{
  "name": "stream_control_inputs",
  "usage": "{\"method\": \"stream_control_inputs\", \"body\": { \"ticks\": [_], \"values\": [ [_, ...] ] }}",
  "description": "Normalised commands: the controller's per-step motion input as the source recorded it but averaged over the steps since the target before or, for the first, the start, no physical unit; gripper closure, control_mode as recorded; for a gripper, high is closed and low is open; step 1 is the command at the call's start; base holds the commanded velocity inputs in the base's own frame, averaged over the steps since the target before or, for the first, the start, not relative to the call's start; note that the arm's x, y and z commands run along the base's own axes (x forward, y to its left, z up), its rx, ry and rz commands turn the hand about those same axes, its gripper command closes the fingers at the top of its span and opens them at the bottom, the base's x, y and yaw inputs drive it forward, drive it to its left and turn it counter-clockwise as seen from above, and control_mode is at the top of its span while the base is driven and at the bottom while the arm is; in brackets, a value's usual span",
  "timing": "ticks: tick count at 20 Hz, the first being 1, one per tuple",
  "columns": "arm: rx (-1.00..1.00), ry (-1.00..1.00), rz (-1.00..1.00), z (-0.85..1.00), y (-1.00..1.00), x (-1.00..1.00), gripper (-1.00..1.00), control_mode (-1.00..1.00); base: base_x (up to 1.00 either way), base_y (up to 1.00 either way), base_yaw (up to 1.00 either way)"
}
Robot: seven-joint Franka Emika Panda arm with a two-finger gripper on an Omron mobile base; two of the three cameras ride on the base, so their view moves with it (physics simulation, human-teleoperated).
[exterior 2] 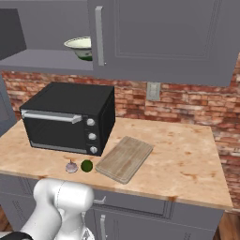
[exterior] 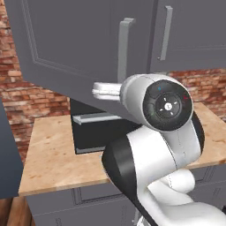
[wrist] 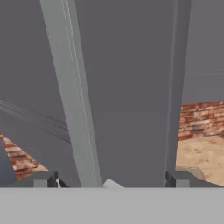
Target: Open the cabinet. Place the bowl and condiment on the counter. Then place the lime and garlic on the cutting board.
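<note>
- The gripper [wrist: 112, 179] hangs close to the cabinet [exterior: 84, 39], jaws spread wide and holding nothing; in the hand view the door's silver handle [wrist: 72, 96] runs up between the two fingertips without touching either.
- The left door stands swung out toward the robot, and in the right base view the bowl [exterior 2: 79, 48] sits on the exposed shelf, half hidden behind the edge of the closed door [exterior 2: 154, 33].
- The bowl is likely rigid, smooth and breakable; its flared rim looks like the only place a narrow two-finger grip could pinch, and a glazed wall may slip.
- The condiment cannot be made out in these frames; it may be standing deeper on the shelf.
- On the counter [exterior 2: 187, 159], the lime [exterior 2: 86, 165] and garlic [exterior 2: 71, 166] lie just beside each other in front of the oven [exterior 2: 68, 117], near the cutting board [exterior 2: 124, 158] but not on it.
- Both are small and light; the round lime may roll if nudged, so a grip across its middle seems safest, while the garlic's lumpy bulb looks firm enough to squeeze gently.
</note>
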Motion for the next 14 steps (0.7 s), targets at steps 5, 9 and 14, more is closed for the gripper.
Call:
{"method": "stream_control_inputs", "body": {
  "ticks": [5, 9, 14],
  "values": [
    [0.05, 0.1, -0.28, 0.14, -0.81, -0.79, -1.0, -1.0, 0.0, 0.0, 0.0],
    [0.1, 0.04, -0.12, 0.19, -0.6, -0.37, -1.0, -1.0, 0.0, 0.0, 0.0],
    [0.27, 0.0, 0.02, 0.05, -0.46, 0.0, -1.0, -1.0, 0.0, 0.0, 0.0]
  ]
}}
